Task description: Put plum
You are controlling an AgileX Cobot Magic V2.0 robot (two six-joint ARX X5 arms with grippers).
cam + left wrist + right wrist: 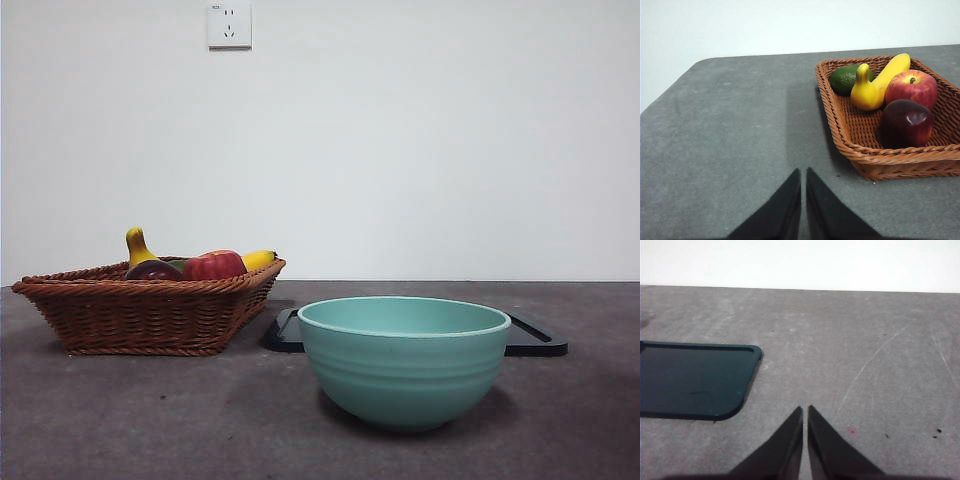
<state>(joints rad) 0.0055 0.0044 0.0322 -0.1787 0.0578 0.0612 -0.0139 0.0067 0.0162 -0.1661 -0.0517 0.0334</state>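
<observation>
The plum (905, 123) lies in the wicker basket (875, 161), at its near corner as the left wrist camera sees it, touching or just short of the red apple (911, 88), with the banana (877, 82) and a green avocado (846, 79) beyond. Neither arm has begun the pick: the left gripper (803, 172) hovers over bare table beside the basket with its jaws together, and the right gripper (805, 410) waits, jaws likewise together, near the dark tray (690, 380).

The left arm looks the better placed. It would do well to open wide before descending, come down over the plum from above (clear of the basket's rim), and close across the fruit away from the apple, since the smooth skin may slip.

The front view shows the teal bowl (404, 360) standing before the tray, which neither wrist view catches; only the left wrist view shows the avocado and the plum's whole shape.
</observation>
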